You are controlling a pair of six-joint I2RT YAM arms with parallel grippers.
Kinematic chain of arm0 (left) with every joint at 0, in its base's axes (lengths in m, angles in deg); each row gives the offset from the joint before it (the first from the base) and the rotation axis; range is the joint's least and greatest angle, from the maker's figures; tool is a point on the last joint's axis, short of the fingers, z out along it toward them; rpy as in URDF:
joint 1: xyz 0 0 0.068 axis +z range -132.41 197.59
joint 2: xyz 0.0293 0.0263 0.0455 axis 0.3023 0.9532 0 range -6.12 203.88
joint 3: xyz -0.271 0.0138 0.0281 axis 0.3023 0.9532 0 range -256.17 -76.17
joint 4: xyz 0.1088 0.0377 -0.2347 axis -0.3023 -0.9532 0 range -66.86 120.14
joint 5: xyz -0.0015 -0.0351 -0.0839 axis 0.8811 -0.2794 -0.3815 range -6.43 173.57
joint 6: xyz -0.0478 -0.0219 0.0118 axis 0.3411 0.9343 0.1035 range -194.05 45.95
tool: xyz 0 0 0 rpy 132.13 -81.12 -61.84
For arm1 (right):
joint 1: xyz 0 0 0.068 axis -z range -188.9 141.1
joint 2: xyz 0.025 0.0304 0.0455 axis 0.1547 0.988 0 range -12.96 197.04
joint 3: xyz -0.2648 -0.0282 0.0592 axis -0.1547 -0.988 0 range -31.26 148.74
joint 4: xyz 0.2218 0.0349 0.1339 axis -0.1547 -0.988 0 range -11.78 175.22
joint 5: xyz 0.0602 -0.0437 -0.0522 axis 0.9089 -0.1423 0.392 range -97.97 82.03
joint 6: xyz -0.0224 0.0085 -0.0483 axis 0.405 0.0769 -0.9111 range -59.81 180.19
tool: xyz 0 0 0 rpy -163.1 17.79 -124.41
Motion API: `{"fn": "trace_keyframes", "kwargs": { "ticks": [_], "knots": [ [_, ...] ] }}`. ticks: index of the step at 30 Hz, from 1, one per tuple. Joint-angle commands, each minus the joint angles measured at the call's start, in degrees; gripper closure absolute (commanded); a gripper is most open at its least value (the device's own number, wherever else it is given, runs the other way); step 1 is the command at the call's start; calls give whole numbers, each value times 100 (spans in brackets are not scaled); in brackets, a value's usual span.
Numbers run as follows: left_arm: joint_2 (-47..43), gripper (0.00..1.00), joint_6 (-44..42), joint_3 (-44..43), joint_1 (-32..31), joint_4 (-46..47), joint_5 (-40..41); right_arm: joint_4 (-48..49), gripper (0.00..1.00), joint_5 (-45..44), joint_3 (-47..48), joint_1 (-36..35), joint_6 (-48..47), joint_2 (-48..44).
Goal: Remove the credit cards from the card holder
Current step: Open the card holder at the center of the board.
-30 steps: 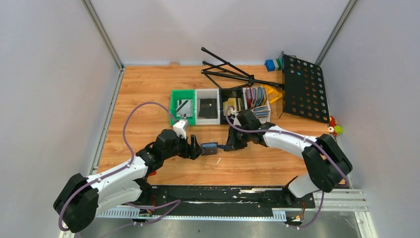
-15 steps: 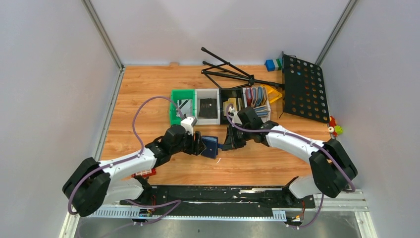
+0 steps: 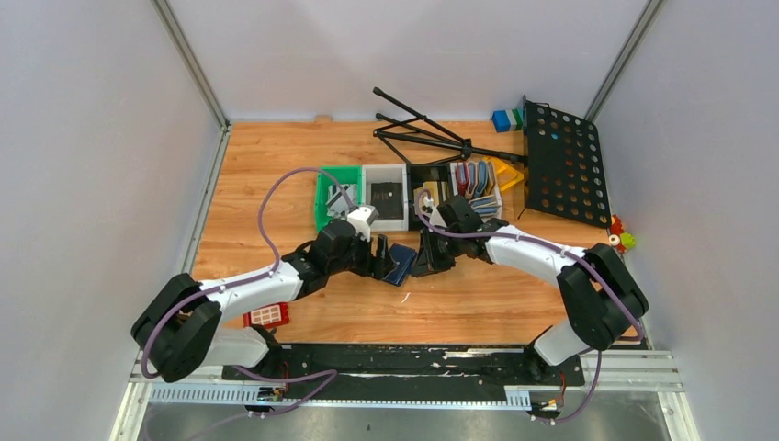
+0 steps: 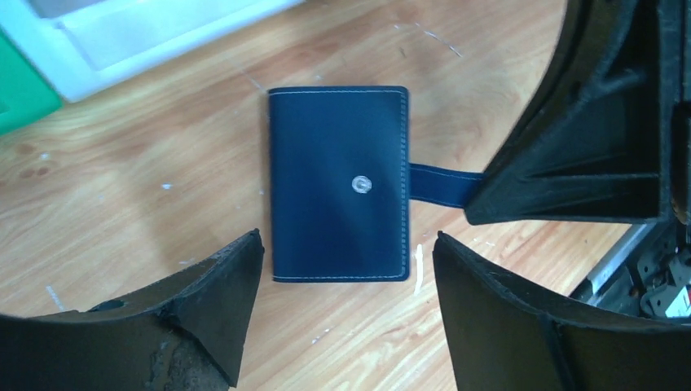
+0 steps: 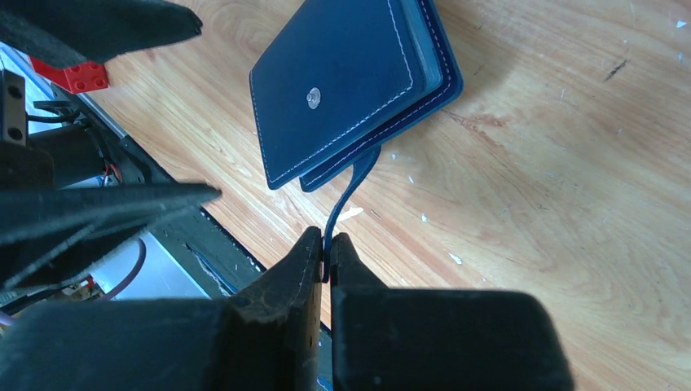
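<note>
Just in front of the white bin [image 3: 365, 197], the card holder [image 3: 399, 264] hangs closed above the wooden table [image 3: 276, 165], snap side up. In front of the bin's right corner, the right gripper [image 5: 326, 244] is clenched on the holder's clasp tab [image 5: 346, 195], which is pulled out straight. In front of the bin's left corner, the left gripper [image 4: 346, 244] hovers over the holder with its fingers spread wide, grasping nothing.
</note>
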Motion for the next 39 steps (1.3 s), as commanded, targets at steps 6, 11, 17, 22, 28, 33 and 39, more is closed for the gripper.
{"fn": "trace_keyframes", "kwargs": {
  "ticks": [6, 11, 17, 22, 28, 33, 39],
  "knots": [
    [608, 13, -1035, -998, -448, -899, -210, 102, 100, 237, 178, 23, -137, -269],
    [1230, 17, -1072, -1385, -448, -1340, -255, 24, 100, 271, 223, 25, -170, -249],
    [1314, 31, -981, -1385, -428, -1410, -57, -6, 100, 237, 212, 31, -188, -306],
    [949, 37, -646, -1092, -33, -1006, -722, -55, 100, 233, 175, 60, -258, -298],
    [767, 41, -563, -912, 447, -831, -1292, -55, 100, 271, 103, 139, -301, -354],
    [618, 51, -428, -711, 767, -642, -1539, -97, 100, 303, 54, 206, -354, -400],
    [269, 79, -554, -769, 870, -890, -1291, -198, 100, 315, 22, 261, -427, -474]
  ]
}}
